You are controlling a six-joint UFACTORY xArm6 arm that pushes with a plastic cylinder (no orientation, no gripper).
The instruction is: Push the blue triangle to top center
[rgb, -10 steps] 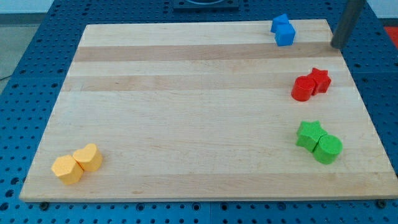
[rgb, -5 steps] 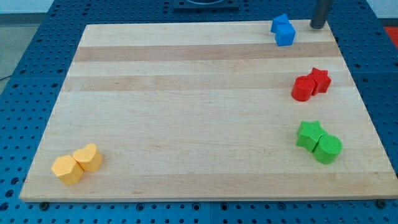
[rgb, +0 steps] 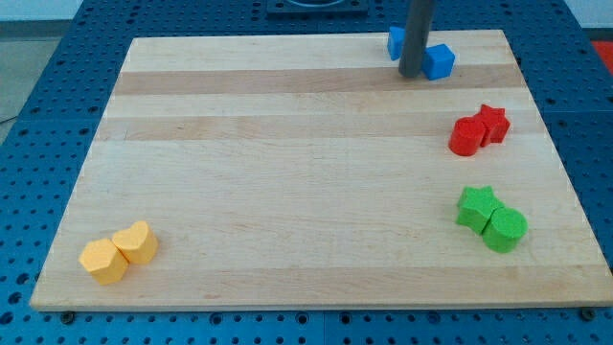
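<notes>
Wooden bench (rgb: 287, 192) seen from above its bottom edge. My tip (rgb: 411, 74) stands near the top edge, right of centre, between two blue blocks. The blue triangle (rgb: 396, 41) lies just left of the rod, close against the top edge and partly hidden behind it; whether rod and triangle touch cannot be told. The blue cube (rgb: 440, 61) sits just right of the tip, a little lower. There are no fingers on this arm, only the plain rod. Along the right edge, a red cylinder (rgb: 466, 138) touches a red star (rgb: 492, 123) at mid-height; nearer the bottom right corner, a green star (rgb: 477, 207) touches a green cylinder (rgb: 505, 230). Near the bottom left corner, two yellow blocks lie side by side and touching: a yellow hexagon (rgb: 102, 261) and a yellow heart (rgb: 136, 242)
</notes>
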